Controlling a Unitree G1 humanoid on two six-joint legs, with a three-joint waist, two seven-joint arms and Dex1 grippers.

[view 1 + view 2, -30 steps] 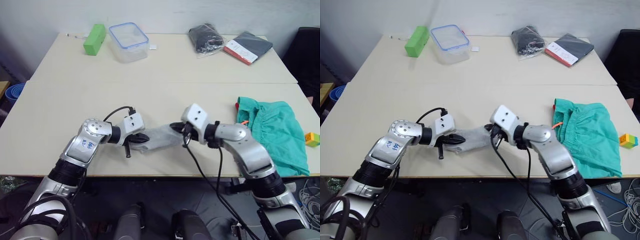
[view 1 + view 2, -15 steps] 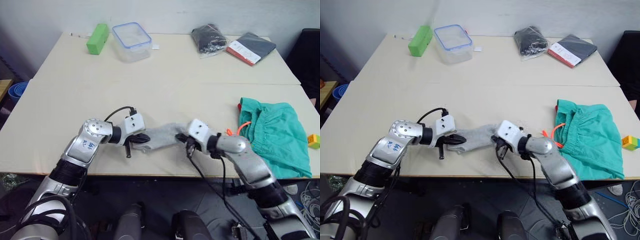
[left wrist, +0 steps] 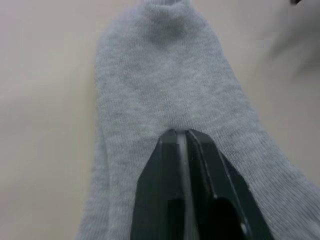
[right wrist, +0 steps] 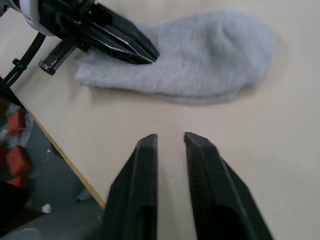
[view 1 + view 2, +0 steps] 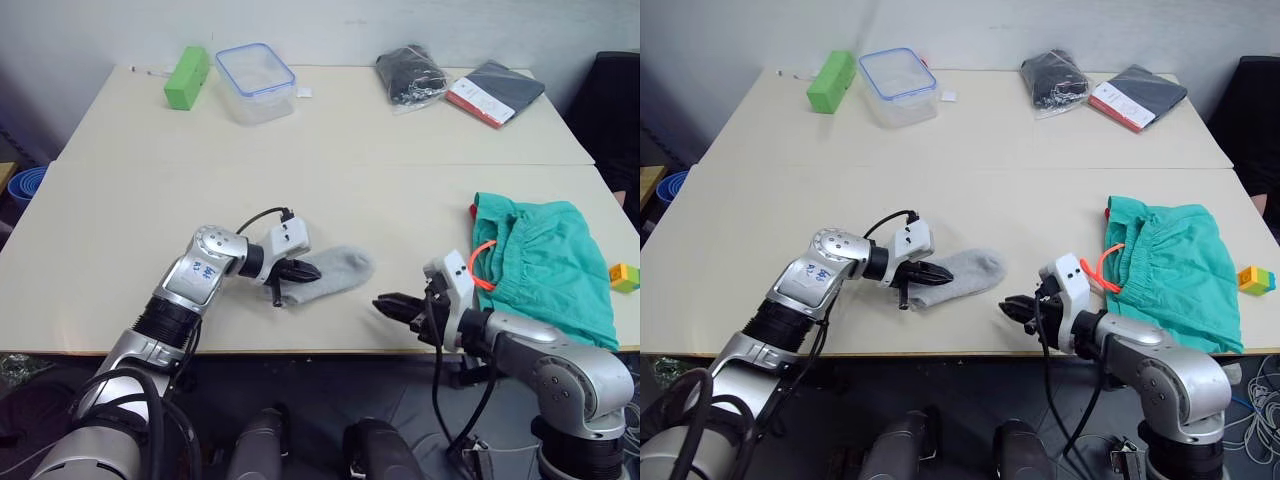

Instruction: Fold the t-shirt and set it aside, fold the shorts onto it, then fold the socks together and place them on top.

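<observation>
Head views: socks lie doubled near the bench front edge, long axis across; left end effector nearer, right end effector apart toward the shorts.
Left wrist: fingers pressed closed onto the grey knit.
Right wrist: fingers slightly parted, holding nothing, socks just ahead.

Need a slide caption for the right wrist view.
Right tool open over the table, left tool pressing on the grey socks.

Right gripper fingers slightly parted above table, left gripper pressing folded socks
</observation>
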